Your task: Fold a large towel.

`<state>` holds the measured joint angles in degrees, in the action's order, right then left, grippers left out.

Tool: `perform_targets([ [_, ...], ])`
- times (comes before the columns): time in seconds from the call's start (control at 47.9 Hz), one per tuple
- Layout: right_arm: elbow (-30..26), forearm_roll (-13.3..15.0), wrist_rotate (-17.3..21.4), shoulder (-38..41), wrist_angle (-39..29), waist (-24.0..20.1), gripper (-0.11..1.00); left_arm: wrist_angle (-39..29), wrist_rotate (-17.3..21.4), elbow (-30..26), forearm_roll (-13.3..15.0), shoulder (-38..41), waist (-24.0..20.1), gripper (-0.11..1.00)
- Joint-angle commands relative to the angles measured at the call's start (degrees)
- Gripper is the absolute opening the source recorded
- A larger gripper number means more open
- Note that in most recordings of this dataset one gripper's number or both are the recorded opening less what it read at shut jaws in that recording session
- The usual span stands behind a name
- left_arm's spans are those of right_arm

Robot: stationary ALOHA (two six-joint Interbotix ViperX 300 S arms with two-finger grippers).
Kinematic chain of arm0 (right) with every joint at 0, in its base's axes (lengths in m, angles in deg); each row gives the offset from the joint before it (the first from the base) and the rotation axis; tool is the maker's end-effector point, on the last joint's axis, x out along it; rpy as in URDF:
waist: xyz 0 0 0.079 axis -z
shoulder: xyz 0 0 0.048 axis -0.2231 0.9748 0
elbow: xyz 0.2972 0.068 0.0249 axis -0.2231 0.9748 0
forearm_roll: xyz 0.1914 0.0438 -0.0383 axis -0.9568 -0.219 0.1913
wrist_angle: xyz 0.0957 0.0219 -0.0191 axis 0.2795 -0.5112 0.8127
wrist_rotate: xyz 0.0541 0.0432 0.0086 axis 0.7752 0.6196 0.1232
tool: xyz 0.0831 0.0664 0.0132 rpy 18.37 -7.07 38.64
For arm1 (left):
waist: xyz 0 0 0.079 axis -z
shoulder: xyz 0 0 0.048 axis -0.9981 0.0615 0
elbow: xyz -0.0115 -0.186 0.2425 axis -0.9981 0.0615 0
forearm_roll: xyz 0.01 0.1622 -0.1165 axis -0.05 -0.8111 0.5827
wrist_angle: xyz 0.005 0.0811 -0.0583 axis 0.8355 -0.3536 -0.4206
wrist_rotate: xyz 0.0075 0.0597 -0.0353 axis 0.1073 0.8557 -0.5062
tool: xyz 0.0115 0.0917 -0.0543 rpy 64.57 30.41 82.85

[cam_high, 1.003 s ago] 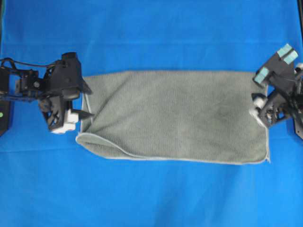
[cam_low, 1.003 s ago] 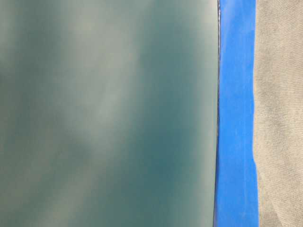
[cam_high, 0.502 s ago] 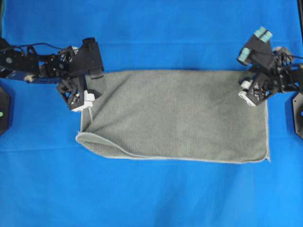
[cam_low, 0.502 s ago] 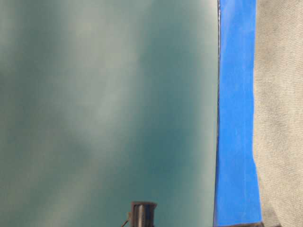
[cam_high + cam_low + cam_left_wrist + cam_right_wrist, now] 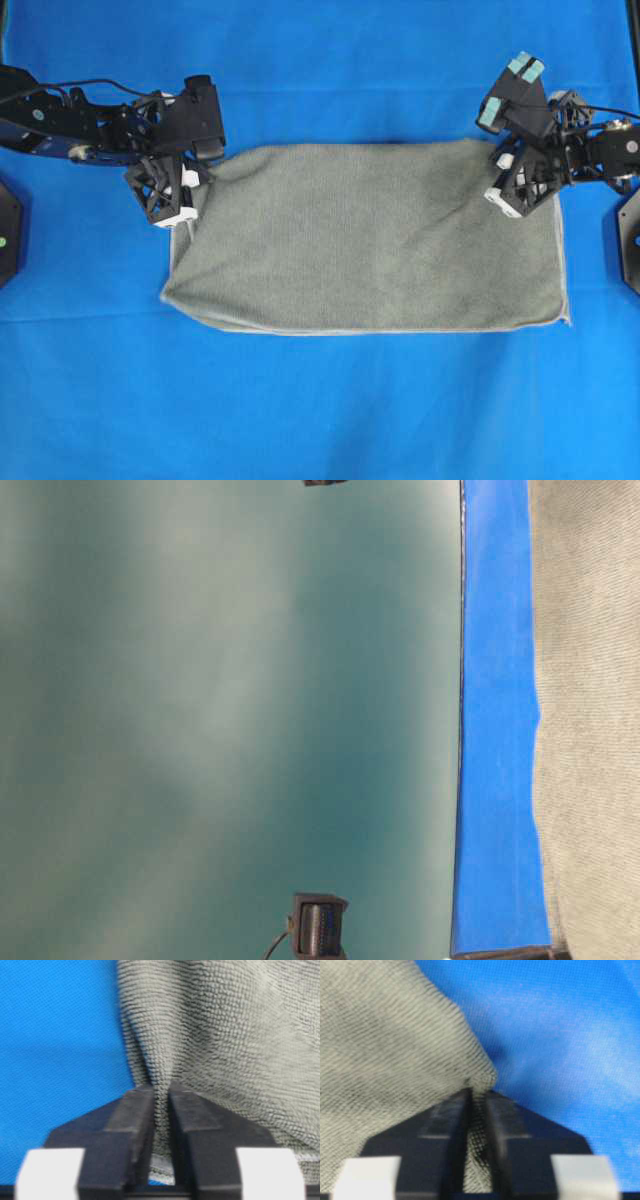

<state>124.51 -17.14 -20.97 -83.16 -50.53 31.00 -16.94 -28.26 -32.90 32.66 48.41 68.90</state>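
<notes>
— Jaws? Both pairs clenched on the grey-green rectangular terry towel [image 5: 365, 240]: left gripper [image 5: 187, 205] and right gripper [image 5: 508, 190] at the far corners.

— Handling? Soft, limp, light; best pinched at corners. Spread flat on the bright blue bench sheet [image 5: 320, 400]; thin pale hem.

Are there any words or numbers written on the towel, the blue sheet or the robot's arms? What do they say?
None: no view shows a word, number or label that can be read.
The towel is plain grey-green cloth.
The blue sheet is bare.
The left gripper and right gripper, each shut on the towel, are unmarked black and white.
</notes>
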Motion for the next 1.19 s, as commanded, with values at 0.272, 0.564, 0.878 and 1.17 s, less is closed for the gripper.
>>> perform_targets([
  [0.272,-0.79,-2.37,0.00,-9.67,-5.27,-2.11,0.05,-14.41,-1.05,-4.75,0.18,-9.40,-1.67,0.03],
  [0.564,-8.53,-5.45,-0.09,-26.63,-23.38,-13.45,0.05,-23.55,-3.34,-9.05,0.35,-25.05,3.96,0.03],
  [0.878,-17.93,-6.06,0.00,-31.55,-26.63,-23.73,0.05,-24.96,-8.00,-12.92,0.53,-36.39,13.71,0.03],
  [1.17,-19.69,0.18,0.00,-26.72,-28.48,-13.89,0.05,-18.90,-14.06,-12.66,0.70,-36.65,23.20,0.03],
])
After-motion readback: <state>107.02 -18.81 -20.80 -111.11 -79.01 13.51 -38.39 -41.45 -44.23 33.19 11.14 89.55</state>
